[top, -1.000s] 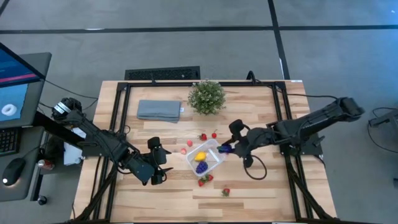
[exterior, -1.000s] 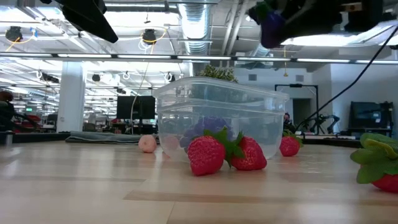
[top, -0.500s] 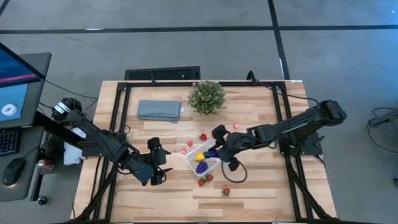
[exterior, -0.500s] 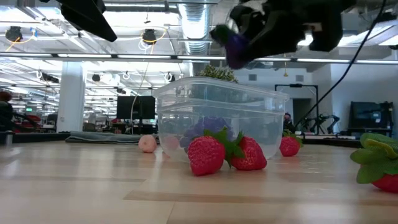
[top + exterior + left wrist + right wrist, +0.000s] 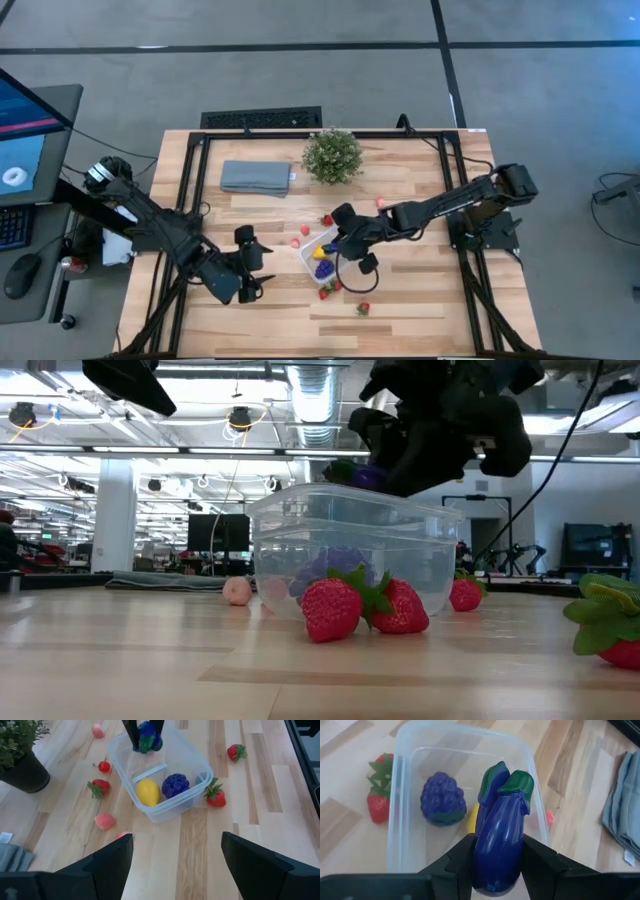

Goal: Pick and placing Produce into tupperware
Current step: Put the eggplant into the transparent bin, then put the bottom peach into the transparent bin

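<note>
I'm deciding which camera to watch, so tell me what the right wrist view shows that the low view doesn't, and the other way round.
Only the right wrist view shows plainly what the right gripper holds, two purple eggplants with green caps, and the purple grape bunch clearly inside the tupperware.

Only the low view shows, from table level, the box's side wall, two strawberries leaning against it and a pink piece beyond.

Both show the gripper over the tupperware.
</note>
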Tool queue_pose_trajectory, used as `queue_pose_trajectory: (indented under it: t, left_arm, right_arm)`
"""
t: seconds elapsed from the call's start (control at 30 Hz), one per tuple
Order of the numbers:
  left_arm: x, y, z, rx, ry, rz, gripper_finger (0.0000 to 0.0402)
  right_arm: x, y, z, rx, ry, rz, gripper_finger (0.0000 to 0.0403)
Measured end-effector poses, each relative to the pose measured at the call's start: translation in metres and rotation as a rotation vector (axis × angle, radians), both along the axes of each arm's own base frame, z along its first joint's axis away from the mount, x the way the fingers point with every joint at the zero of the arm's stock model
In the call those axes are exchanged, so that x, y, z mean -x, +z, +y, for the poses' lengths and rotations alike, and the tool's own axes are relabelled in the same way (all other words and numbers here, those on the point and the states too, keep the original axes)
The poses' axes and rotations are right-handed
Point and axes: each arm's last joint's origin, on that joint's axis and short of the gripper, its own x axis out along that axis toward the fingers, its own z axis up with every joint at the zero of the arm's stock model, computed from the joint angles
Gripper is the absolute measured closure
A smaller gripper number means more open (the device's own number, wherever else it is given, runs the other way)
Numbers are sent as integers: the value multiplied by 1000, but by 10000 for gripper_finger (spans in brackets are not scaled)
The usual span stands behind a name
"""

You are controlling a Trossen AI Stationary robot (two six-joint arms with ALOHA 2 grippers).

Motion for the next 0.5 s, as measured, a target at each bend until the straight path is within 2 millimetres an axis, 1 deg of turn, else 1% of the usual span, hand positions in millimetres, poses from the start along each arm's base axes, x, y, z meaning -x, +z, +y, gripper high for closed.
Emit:
queue_pose_trajectory:
  t: [0.13,0.4,0.5]
  left_arm:
    - [1,0,-1,-4,-1,0,107]
    - [1,0,-1,-8,2,-3,107]
    - [1,0,0,-18,9,-6,107]
  right_arm:
    - [0,2,0,-3,2,-7,224]
    - [0,2,0,-4,0,-8,176]
    - [1,3,0,-4,1,-11,166]
